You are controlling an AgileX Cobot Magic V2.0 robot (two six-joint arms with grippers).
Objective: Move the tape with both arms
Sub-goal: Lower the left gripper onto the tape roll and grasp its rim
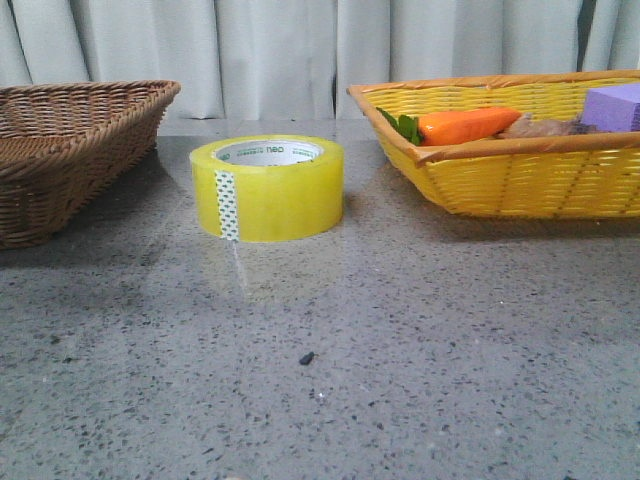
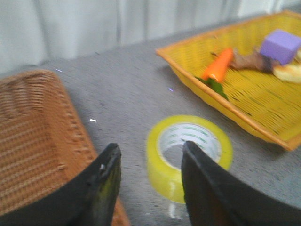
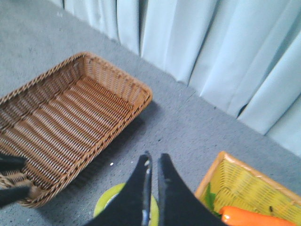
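The tape (image 1: pixel 267 188), a wide translucent-yellow roll with a white inner ring and a white green-printed strip on its side, lies flat on the grey table between two baskets. No gripper shows in the front view. In the left wrist view my left gripper (image 2: pixel 150 145) is open and empty, above and short of the tape (image 2: pixel 162 165); one finger (image 2: pixel 207 188) covers part of the roll. In the right wrist view my right gripper (image 3: pixel 154 155) is shut with nothing between its fingers, high above the tape (image 3: pixel 106 205), which it mostly hides.
An empty brown wicker basket (image 1: pixel 70 150) stands left of the tape. A yellow wicker basket (image 1: pixel 520 185) at the right holds an orange carrot (image 1: pixel 465 125), a purple block (image 1: pixel 612 105) and other items. A grey curtain hangs behind the table.
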